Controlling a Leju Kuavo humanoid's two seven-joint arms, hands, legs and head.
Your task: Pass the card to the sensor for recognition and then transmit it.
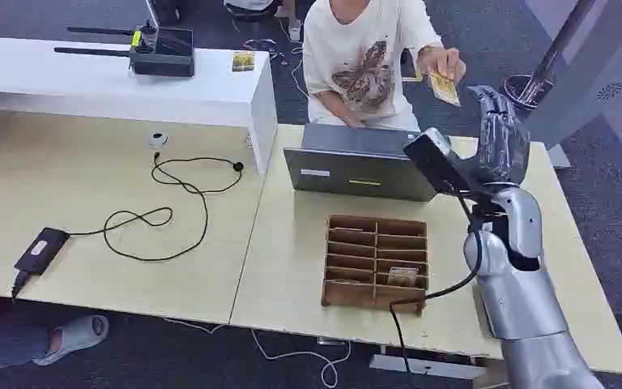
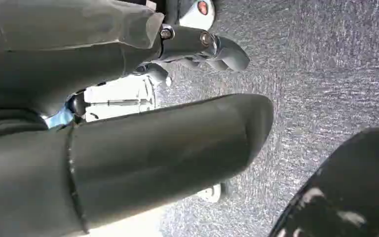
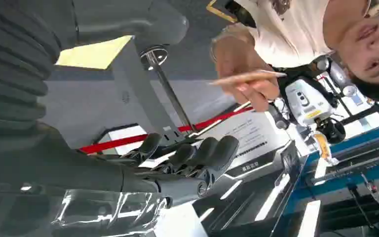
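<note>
Yellow card (image 1: 445, 87) pinched in person's hand (image 1: 441, 61); right robot hand (image 1: 498, 130) raised, empty, fingers apart, near card

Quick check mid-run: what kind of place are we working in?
Likely a lab or demo office: pale wooden desks on dark carpet, a grey laptop before a seated person in a white T-shirt, and a brown compartmented cardboard tray.

- Two pale wooden tables (image 1: 89, 243) are standing pushed together, edge to edge, over dark grey carpet (image 1: 615, 235).
- A white counter (image 1: 113, 85) is sitting along the far left side.
- A grey pillar (image 1: 571, 81) is rising at the far right, with a red-and-white stripe (image 3: 143, 140) running along the floor beyond.
</note>
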